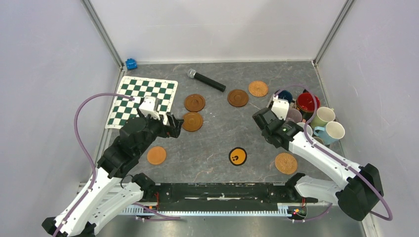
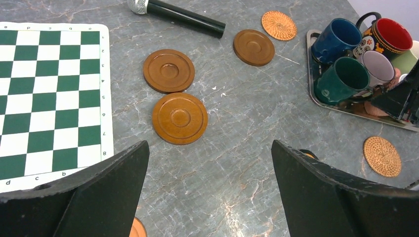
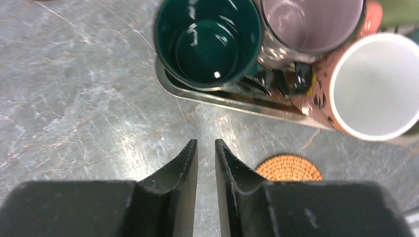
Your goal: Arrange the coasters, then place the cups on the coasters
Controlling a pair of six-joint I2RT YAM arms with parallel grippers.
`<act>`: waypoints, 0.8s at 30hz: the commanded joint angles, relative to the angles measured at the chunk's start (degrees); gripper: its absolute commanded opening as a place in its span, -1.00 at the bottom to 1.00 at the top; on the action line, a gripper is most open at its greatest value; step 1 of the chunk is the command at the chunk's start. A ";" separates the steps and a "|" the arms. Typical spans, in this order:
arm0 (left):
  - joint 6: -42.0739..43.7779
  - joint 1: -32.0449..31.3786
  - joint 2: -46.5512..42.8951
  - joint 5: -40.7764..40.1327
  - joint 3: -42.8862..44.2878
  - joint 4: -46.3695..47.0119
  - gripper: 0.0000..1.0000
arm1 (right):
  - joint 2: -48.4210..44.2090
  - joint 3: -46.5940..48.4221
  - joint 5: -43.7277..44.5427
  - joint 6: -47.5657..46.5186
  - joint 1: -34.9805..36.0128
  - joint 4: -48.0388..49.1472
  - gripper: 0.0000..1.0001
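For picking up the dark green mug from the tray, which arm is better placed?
Probably the right arm. Its pincer hangs just beside the dark green mug at the tray edge, with nothing between its nearly closed fingers. The left pincer is open but far away, near the wooden coasters.

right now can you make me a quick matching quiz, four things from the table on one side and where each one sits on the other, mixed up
Things
1. microphone
2. yellow coaster with the black rim
3. dark green mug
4. plain orange coaster

Places
A. on the metal tray with the other mugs
B. near edge, left side, beside the left arm
C. far part of the table, between the chequered mat and a woven coaster
D. near the middle of the table, toward the front

Pairs: 1-C, 2-D, 3-A, 4-B
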 commanded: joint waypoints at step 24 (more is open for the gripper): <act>1.42 -0.28 -0.48 -0.45 -0.81 1.66 0.99 | 1.35 -13.74 -0.93 31.30 -2.79 -13.80 -1.00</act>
